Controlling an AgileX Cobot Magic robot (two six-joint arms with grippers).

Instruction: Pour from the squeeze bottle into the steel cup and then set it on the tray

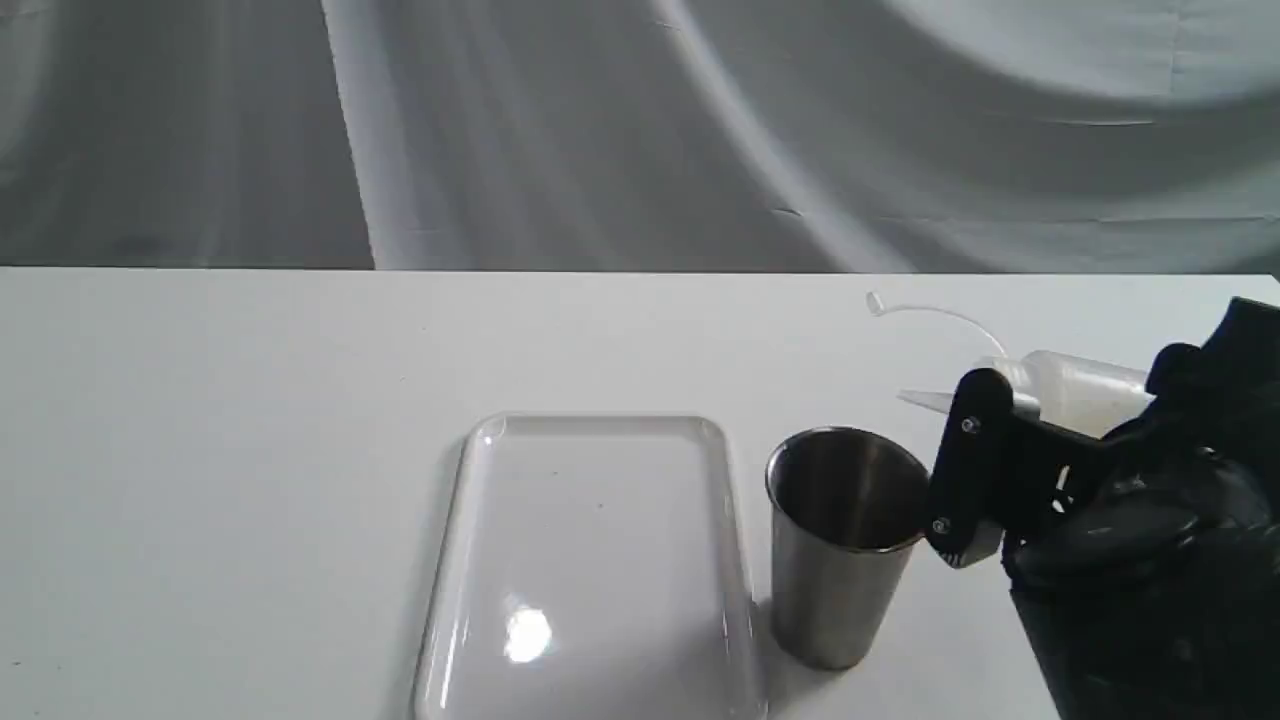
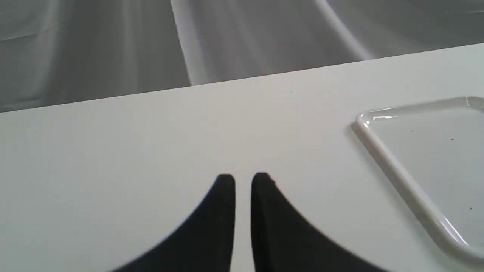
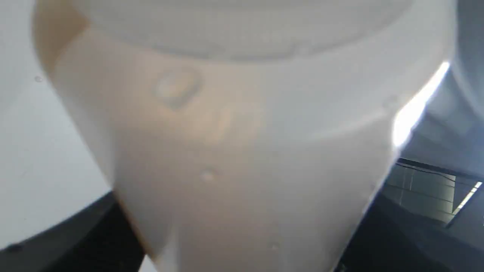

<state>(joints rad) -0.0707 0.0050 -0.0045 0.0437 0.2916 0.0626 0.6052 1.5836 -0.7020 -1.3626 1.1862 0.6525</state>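
Since the translucent whitish plastic squeeze bottle (image 1: 1085, 385) hangs in the air tipped almost level, treat it as a light, soft load whose weight runs toward the nozzle. Reading the exterior view as a dial, it sits at 2 o'clock of the tapered brushed-steel cup (image 1: 845, 545), its nozzle tip just above the rim. No stream is visible. A faint amber tint shows through the wall in the right wrist view, and droplets cling to the plastic, so judge it slippery.

The black right gripper (image 1: 975, 440) is pinching the bottle around its body. The wall will likely yield, and added pressure would expel liquid. Hold it by the cylinder body, and keep off the nozzle and the thin cap strap (image 1: 940, 315) arcing toward 10 o'clock.

The cup stands upright on the white table (image 1: 200, 450), just beside the clear glossy rectangular tray (image 1: 470, 560), at the tray's 3 o'clock. The black left gripper (image 2: 243, 181) has its fingers drawn almost together and holds nothing.
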